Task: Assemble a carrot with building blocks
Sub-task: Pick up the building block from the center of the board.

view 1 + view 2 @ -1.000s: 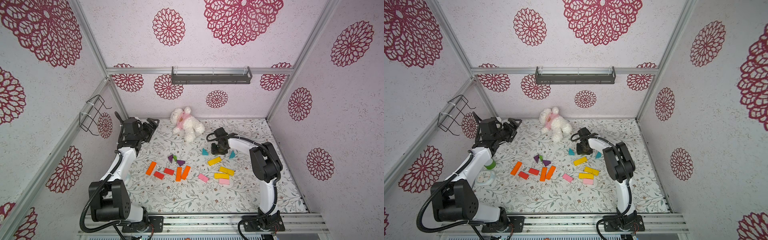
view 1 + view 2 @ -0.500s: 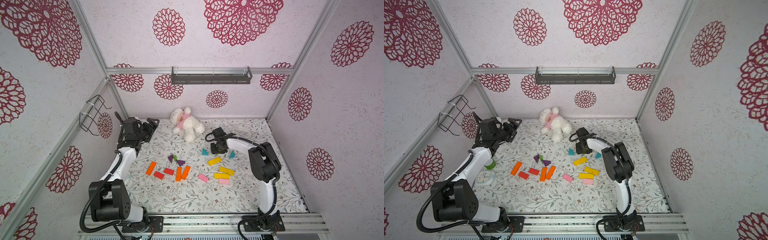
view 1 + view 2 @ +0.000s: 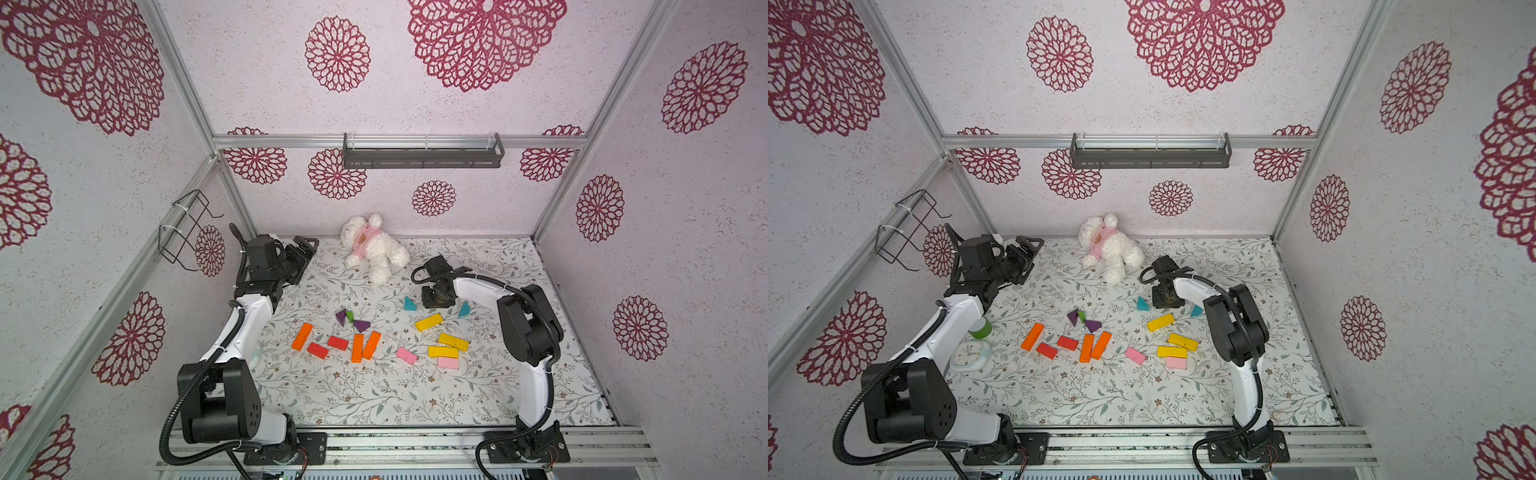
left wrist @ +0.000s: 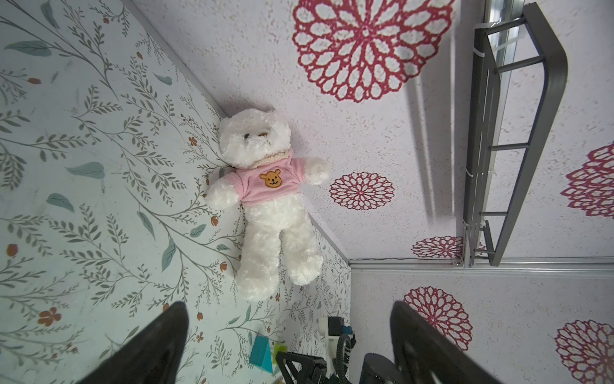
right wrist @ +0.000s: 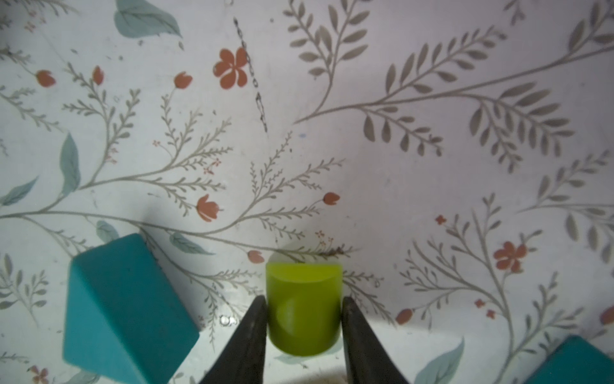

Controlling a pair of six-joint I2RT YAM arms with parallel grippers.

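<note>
In the right wrist view my right gripper (image 5: 304,300) is shut on a lime-green cylinder (image 5: 304,309), both fingers against its sides, low over the mat. A teal triangle (image 5: 123,309) lies close beside it, and another teal triangle (image 5: 578,362) sits at the frame's corner. In both top views that gripper (image 3: 435,298) points down between the two teal triangles (image 3: 409,304). Orange bars (image 3: 302,336), red bars (image 3: 338,343), purple triangles (image 3: 361,325), yellow bars (image 3: 429,322) and pink bars (image 3: 406,355) lie scattered mid-mat. My left gripper (image 3: 305,245) hangs open and empty at the back left.
A white plush bear (image 3: 374,249) in pink lies against the back wall, behind and to the left of my right gripper. A green cup (image 3: 980,328) and a small clock (image 3: 970,354) sit by the left arm. A grey shelf (image 3: 422,153) and a wire basket (image 3: 185,232) hang on the walls.
The right gripper's jaws have narrowed onto the lime-green cylinder. Both arms have barely shifted, and the blocks on the mat lie where they were.
</note>
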